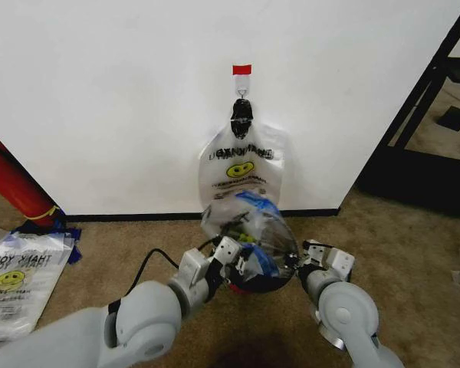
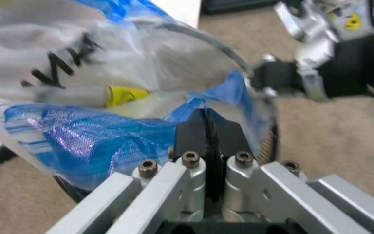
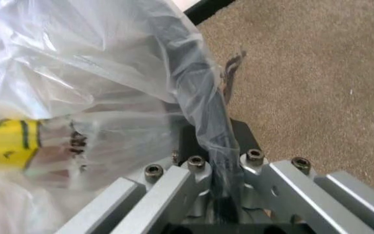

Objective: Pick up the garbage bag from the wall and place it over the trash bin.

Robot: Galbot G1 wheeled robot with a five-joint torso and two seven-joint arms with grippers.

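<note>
The garbage bag (image 1: 249, 230) is draped over the top of the trash bin (image 1: 262, 282), which stands on the carpet (image 1: 399, 253) just in front of the wall (image 1: 123, 107), close to the black baseboard (image 1: 138, 217). The bag is crumpled and puffed up over the bin's rim, with blue strips and a bit of yellow smiley showing through the clear plastic. The left gripper (image 1: 231, 262) sits at the bin's left side, jaws pressed together on a fold of the bag (image 2: 109, 131), black fingertips (image 2: 194, 134) meeting with blue plastic just beyond them. The right gripper (image 1: 307, 259) sits at the bin's right side, jaws closed on the bag (image 3: 109, 73), a pinched strip of film running down between its fingers (image 3: 245, 141). In the left wrist view the right gripper (image 2: 284, 78) is seen across the bin's rim. Higher on the wall, a red tape tab (image 1: 241, 70) sits above a hook (image 1: 243, 93), and a black clip (image 1: 242, 116) holds a bunch of like bags (image 1: 241, 169) hanging flat against the wall. A red cylinder (image 1: 15, 184) leans at the left edge of the carpet, and a flat stack of bags (image 1: 19, 280) lies on the carpet near it.
</note>
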